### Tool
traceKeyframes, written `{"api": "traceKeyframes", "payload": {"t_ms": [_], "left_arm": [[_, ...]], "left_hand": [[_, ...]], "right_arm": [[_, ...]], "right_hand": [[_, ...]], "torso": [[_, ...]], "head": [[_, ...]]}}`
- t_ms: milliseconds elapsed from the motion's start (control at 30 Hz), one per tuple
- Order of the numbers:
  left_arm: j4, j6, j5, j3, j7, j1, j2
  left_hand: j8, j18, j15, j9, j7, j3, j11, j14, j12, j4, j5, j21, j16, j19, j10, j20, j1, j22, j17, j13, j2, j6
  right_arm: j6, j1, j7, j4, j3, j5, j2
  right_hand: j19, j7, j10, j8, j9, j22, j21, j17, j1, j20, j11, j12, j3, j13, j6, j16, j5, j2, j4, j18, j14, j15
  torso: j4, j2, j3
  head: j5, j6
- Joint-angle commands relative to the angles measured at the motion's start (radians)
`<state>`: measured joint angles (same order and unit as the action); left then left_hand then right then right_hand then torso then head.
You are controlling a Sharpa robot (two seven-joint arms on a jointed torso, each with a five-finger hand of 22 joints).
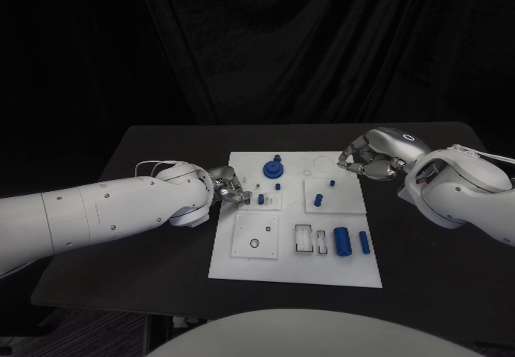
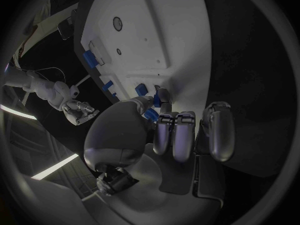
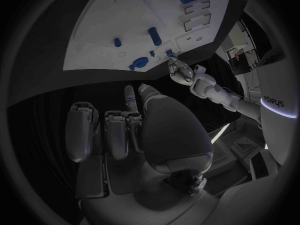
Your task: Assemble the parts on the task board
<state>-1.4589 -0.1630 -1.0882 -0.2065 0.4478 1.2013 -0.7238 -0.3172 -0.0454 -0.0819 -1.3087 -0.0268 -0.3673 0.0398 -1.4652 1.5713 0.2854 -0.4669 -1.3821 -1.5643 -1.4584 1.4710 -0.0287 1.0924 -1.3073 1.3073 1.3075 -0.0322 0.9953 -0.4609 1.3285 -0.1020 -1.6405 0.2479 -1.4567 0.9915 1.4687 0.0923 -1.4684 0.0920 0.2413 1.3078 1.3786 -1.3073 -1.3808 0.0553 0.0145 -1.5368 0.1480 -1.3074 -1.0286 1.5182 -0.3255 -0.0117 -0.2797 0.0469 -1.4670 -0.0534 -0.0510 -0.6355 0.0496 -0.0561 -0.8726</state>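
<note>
Left hand (image 1: pixel 231 187) at the task board (image 1: pixel 295 268) left edge.

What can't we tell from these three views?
- Whether the left hand holds a part: in the head view its fingers cover the task board edge; in the left wrist view a blue part sits behind the fingertips, contact unclear.
- Whether the right hand holds anything: fingers curled, their inner side hidden in the head view.
- Fine details of the small blue pegs: too small.

No readable text, label or number appears on the task board (image 1: pixel 295 256), the parts or the hands.
</note>
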Motion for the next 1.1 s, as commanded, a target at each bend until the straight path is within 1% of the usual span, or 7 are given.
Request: {"api": "traceKeyframes", "payload": {"t_ms": [33, 100, 133, 200, 267, 367, 1100], "left_arm": [[-0.001, 0.052, 0.003, -0.005, 0.022, -0.008, 0.001], [-0.001, 0.057, 0.003, -0.005, 0.024, -0.008, 0.001], [-0.001, 0.059, 0.003, -0.005, 0.025, -0.008, 0.001], [0.000, 0.062, 0.003, -0.005, 0.026, -0.008, 0.001], [0.000, 0.065, 0.003, -0.005, 0.026, -0.008, 0.001], [0.001, 0.067, 0.003, -0.005, 0.026, -0.009, 0.001], [0.004, 0.071, 0.003, -0.005, 0.005, -0.012, -0.002]], "left_hand": [[0.007, -0.005, -0.004, -0.023, 0.000, 0.016, -0.001, -0.106, 0.000, 0.001, 0.021, 0.002, -0.006, -0.003, 0.100, 0.002, -0.015, -0.182, 0.263, 0.263, 0.004, -0.009], [0.011, -0.005, -0.003, -0.022, -0.002, 0.030, -0.001, -0.106, 0.000, 0.002, 0.060, 0.004, -0.006, -0.003, 0.100, 0.001, -0.024, -0.182, 0.263, 0.263, 0.006, -0.010], [0.014, -0.005, -0.002, -0.021, -0.002, 0.042, -0.002, -0.106, 0.000, 0.003, 0.095, 0.005, -0.006, -0.003, 0.100, 0.000, -0.032, -0.182, 0.263, 0.263, 0.010, -0.008], [0.017, -0.005, -0.002, -0.021, -0.003, 0.054, -0.003, -0.106, 0.000, 0.004, 0.128, 0.006, -0.006, -0.004, 0.100, 0.000, -0.041, -0.183, 0.263, 0.263, 0.013, -0.007], [0.025, -0.006, 0.000, -0.020, -0.006, 0.092, -0.006, -0.106, 0.000, 0.006, 0.182, 0.009, -0.006, -0.003, 0.100, -0.002, -0.077, -0.184, 0.263, 0.263, 0.019, -0.003], [0.031, -0.006, 0.001, -0.020, -0.008, 0.116, -0.007, -0.106, 0.000, 0.006, 0.207, 0.011, -0.006, -0.003, 0.100, -0.003, -0.098, -0.184, 0.263, 0.263, 0.026, -0.002], [0.043, -0.008, 0.003, -0.020, -0.009, 0.161, -0.009, -0.106, 0.000, 0.007, 0.239, 0.020, -0.006, 0.000, 0.100, -0.005, -0.129, -0.184, 0.263, 0.263, 0.039, -0.004]], "right_arm": [[0.006, -0.003, -0.020, 0.001, -0.001, 0.000, 0.000], [0.006, -0.003, -0.020, 0.001, -0.001, 0.000, 0.000], [0.007, -0.003, -0.020, 0.001, -0.001, 0.000, 0.000], [0.007, -0.004, -0.020, 0.002, -0.001, 0.000, -0.001], [0.008, -0.004, -0.020, 0.002, -0.001, 0.000, -0.001], [0.009, -0.004, -0.021, 0.002, -0.001, 0.000, -0.001], [0.018, -0.005, -0.030, 0.002, -0.001, 0.000, 0.001]], "right_hand": [[0.024, 0.002, -0.068, -0.004, -0.001, 0.203, -0.004, -0.187, -0.013, 0.000, -0.001, 0.005, 0.008, -0.219, -0.006, -0.005, -0.006, -0.002, 0.001, -0.001, -0.087, 0.000], [0.024, 0.002, -0.067, -0.004, -0.001, 0.203, -0.004, -0.187, -0.013, 0.000, -0.001, 0.005, 0.009, -0.219, -0.005, -0.005, -0.008, -0.002, 0.001, -0.001, -0.087, 0.000], [0.024, 0.002, -0.067, -0.004, -0.001, 0.203, -0.004, -0.187, -0.013, 0.000, -0.001, 0.005, 0.009, -0.219, -0.005, -0.005, -0.008, -0.002, 0.001, -0.001, -0.087, 0.000], [0.024, 0.003, -0.068, -0.005, -0.002, 0.203, -0.004, -0.188, -0.015, 0.000, -0.001, 0.004, 0.010, -0.220, -0.005, -0.005, -0.014, -0.004, 0.001, -0.001, -0.087, 0.000], [0.024, 0.003, -0.068, -0.005, -0.002, 0.202, -0.005, -0.187, -0.015, 0.000, -0.001, 0.004, 0.010, -0.220, -0.005, -0.005, -0.016, -0.005, 0.000, -0.001, -0.087, 0.000], [0.024, 0.003, -0.067, -0.005, -0.002, 0.203, -0.004, -0.188, -0.016, 0.000, 0.000, 0.005, 0.010, -0.219, -0.005, -0.005, -0.021, -0.007, 0.000, -0.001, -0.087, 0.000], [0.024, 0.003, -0.067, -0.006, -0.004, 0.202, -0.005, -0.187, -0.025, 0.000, -0.001, 0.005, 0.017, -0.219, -0.005, -0.005, -0.044, -0.011, 0.003, -0.001, -0.087, 0.000]], "torso": [[0.0006, 0.000, 0.0002], [0.0005, 0.001, 0.0004], [0.0001, 0.001, 0.0005], [0.0000, 0.001, 0.0005], [0.0004, 0.000, 0.0002], [-0.0007, 0.000, 0.0000], [-0.0006, 0.000, 0.0003]], "head": [[-0.002, 0.000], [-0.002, 0.000], [-0.001, 0.000], [0.000, 0.000], [0.000, 0.000], [0.001, 0.000], [0.002, 0.000]]}}
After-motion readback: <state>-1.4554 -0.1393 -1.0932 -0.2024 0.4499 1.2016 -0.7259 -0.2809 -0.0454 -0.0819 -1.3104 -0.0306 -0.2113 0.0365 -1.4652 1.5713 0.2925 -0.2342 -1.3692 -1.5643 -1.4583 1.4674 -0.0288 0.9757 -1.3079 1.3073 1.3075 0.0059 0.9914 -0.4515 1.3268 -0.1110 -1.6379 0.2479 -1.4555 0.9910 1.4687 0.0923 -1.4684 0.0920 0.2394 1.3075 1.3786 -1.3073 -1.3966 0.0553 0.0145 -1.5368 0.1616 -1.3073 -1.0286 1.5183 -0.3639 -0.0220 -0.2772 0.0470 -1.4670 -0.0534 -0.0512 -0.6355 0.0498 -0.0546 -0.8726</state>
